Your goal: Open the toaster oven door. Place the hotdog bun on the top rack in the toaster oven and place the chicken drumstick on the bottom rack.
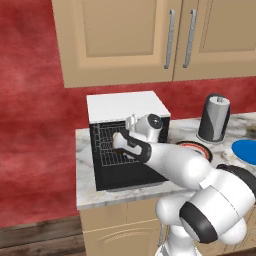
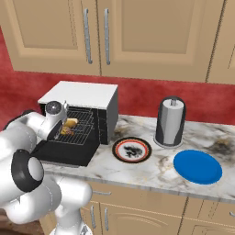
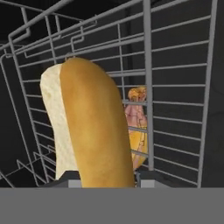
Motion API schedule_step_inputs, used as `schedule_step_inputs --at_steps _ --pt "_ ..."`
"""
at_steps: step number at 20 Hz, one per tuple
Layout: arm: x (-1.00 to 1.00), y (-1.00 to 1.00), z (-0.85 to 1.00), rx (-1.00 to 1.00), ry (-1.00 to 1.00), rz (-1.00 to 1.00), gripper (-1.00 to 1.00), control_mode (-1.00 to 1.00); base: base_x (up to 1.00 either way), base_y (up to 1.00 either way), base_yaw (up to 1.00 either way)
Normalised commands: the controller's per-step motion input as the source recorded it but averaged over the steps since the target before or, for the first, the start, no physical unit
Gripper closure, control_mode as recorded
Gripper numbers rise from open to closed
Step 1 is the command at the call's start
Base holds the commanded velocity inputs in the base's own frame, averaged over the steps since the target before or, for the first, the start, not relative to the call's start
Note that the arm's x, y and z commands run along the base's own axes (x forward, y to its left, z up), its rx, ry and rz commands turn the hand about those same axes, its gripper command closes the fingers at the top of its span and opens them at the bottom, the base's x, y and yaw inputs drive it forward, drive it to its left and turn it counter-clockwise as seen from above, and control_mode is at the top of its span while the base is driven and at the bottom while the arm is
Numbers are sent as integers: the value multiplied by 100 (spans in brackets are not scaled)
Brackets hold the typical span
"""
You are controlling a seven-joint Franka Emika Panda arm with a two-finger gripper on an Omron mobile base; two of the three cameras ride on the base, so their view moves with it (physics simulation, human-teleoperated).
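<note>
Left base view. The toaster oven point(image 1: 128, 140) stands on the marble worktop point(image 1: 87, 192), its door point(image 1: 127, 175) folded down flat toward the viewer. The arm reaches into the open cavity from 4 o'clock; the hand point(image 1: 120, 141) sits among the wire racks, its tips hidden by the wrist. A grey-black paper towel holder point(image 1: 214, 119) stands at 3 o'clock of the oven, well apart.

Right base view. The hotdog bun point(image 2: 70, 122) shows as a tan shape just inside the oven mouth, level with the top rack point(image 2: 81, 120), while the reddish chicken drumstick point(image 2: 69, 131) lies below it on the bottom rack point(image 2: 79, 135). A patterned plate point(image 2: 132, 150) and a blue plate point(image 2: 198, 166) lie on the worktop at 3 to 4 o'clock of the oven.

Hand view. The hand point(image 3: 103, 179) is clamped on the bun, which rises from 6 o'clock toward 11 o'clock: golden-brown, smooth and rounded, with a pale cut face along its left edge. The drumstick lies behind it at 3 o'clock, beyond the grid wires.

Judgement. The step in hand appears to be seating the bun on the top rack. It is best laid flat along the wires, its whole length supported, and freed only once it rests there, so that it neither tips nor slides off the front edge.
</note>
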Motion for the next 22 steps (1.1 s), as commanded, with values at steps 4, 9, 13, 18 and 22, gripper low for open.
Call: schedule_step_inputs --at_steps 4,9,13,18,22 --pt "0 0 0 0 0 -6 -100 -100 0 0 0" --pt "0 0 2 0 -2 -6 -100 -100 0 0 0" --pt "0 0 20 0 -3 -6 -100 -100 0 0 0" --pt "-14 1 20 1 -1 -5 -100 -100 0 0 0" --pt "-71 18 37 8 0 -3 -100 -100 0 0 0"
